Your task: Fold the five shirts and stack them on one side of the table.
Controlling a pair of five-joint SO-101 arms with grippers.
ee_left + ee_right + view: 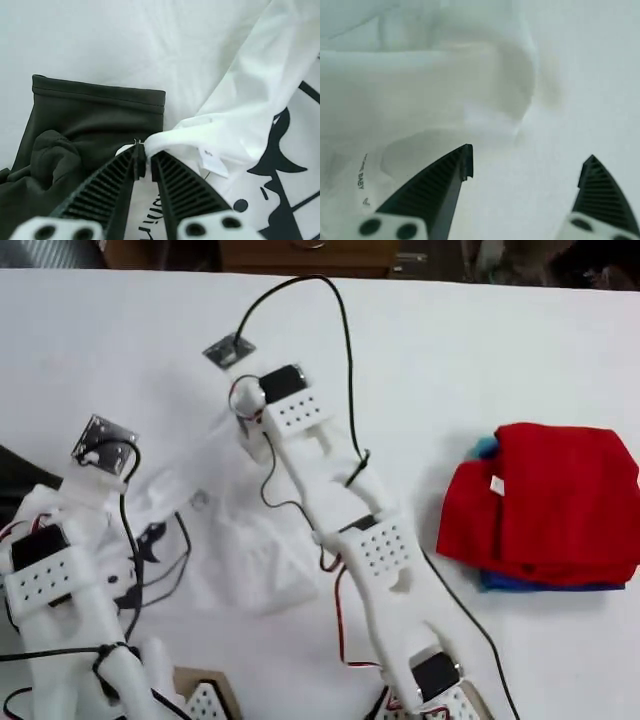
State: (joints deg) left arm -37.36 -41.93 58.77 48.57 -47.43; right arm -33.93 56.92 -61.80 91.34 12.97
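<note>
White table (480,350) w/ folded red shirt (545,505); brown cabinet (310,255) behind.

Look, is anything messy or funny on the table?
Yes. The white shirt lies crumpled between the arms, one edge pinched in the left gripper. On the stack, blue fabric pokes out unevenly from under the red shirt.
</note>
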